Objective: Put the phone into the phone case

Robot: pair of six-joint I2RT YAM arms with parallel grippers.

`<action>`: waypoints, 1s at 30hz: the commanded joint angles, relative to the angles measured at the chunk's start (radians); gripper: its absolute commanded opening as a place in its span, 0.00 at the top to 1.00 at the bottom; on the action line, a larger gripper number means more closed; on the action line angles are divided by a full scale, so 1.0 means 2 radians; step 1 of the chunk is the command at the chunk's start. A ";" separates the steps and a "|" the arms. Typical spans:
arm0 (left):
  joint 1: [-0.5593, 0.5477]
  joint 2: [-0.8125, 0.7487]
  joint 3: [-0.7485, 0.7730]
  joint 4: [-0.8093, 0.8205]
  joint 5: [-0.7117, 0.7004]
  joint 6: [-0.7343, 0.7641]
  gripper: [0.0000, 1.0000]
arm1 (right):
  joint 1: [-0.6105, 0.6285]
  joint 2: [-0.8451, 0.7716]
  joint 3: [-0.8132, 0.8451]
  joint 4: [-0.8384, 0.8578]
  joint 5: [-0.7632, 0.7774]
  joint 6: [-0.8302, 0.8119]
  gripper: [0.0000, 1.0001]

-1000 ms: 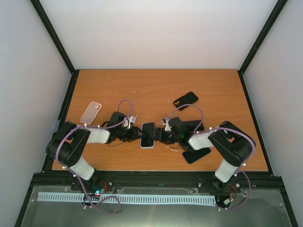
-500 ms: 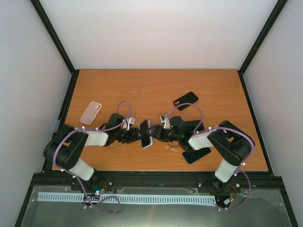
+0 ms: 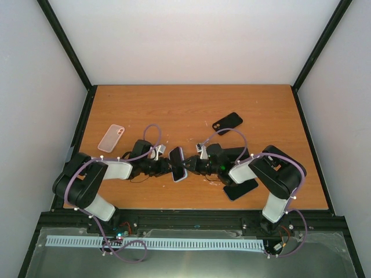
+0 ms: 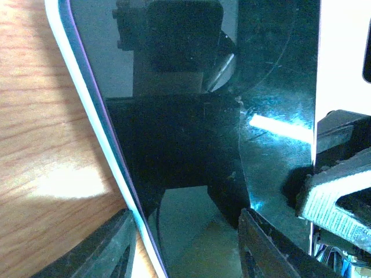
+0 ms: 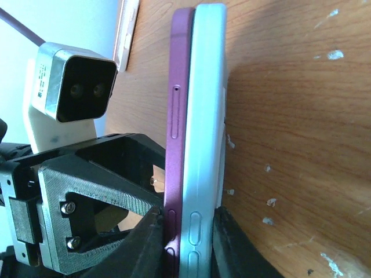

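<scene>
The purple phone (image 3: 177,162) stands tilted up on its edge between my two grippers at the table's middle front. In the right wrist view the phone (image 5: 177,116) sits against a light-blue case (image 5: 206,116). My right gripper (image 5: 185,231) is shut across the thickness of both. In the left wrist view the dark phone screen (image 4: 232,87) fills the frame, with the case's pale edge (image 4: 87,116) at its left. My left gripper (image 4: 188,243) has its jaws wide apart against the screen side. In the top view the left gripper (image 3: 167,167) and the right gripper (image 3: 190,166) flank the phone.
A pink translucent case (image 3: 111,138) lies at the left. A black case (image 3: 227,123) lies at the back right. Another black phone (image 3: 240,189) lies under my right arm near the front edge. The table (image 3: 191,104) is orange wood with a black frame.
The phone lay flat on the table a second ago. It has tipped up onto its edge between the grippers, and the right gripper has closed in on it.
</scene>
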 commanded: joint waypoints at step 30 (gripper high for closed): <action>-0.005 -0.041 0.034 -0.058 -0.026 -0.005 0.44 | 0.008 -0.068 0.020 -0.100 0.028 -0.060 0.97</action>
